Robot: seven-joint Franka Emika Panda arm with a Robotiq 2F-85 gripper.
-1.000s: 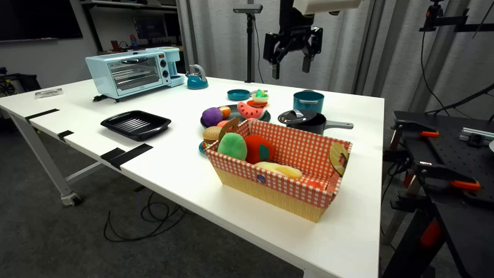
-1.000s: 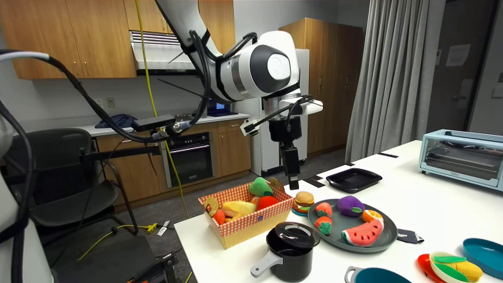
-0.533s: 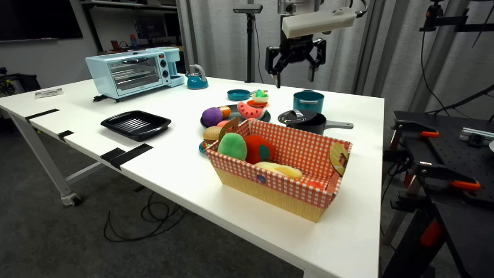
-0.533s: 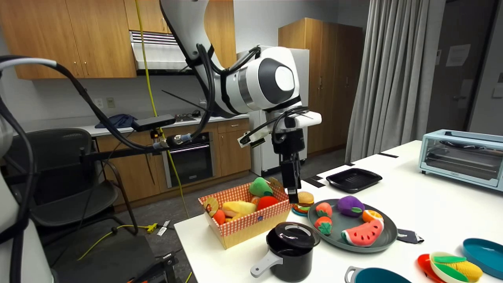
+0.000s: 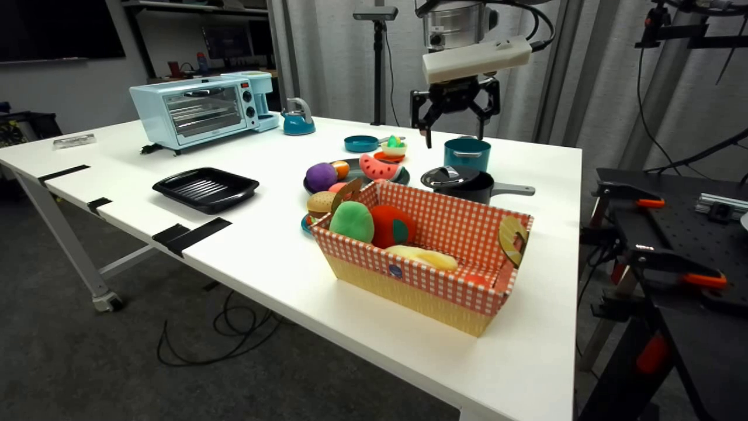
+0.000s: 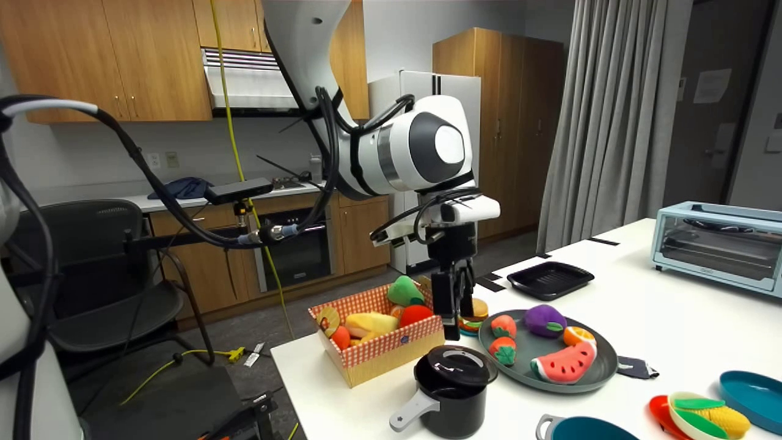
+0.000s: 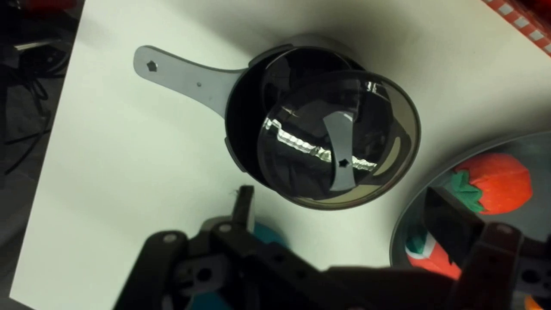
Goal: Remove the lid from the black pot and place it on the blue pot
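The approach seems in hand: the black gripper, with jaws spread, hangs above the round see-through lid, askew on the round black pot near the round teal-blue pot, and next should descend around the grey lid handle.

Wrist view: round dark see-through lid on round long-handled black pot, overhanging toward 4 o'clock.
Exterior view, from black pot: rectangular red-checkered basket at 10 o'clock, green plush fruit inside; round grey plate at 2 o'clock, red plush watermelon slice on it, at its 4.
Exterior view, from black pot: round teal-blue pot at 12 o'clock, just behind; square black tray at 9 o'clock, boxy pale-blue toaster oven at tray's 12.
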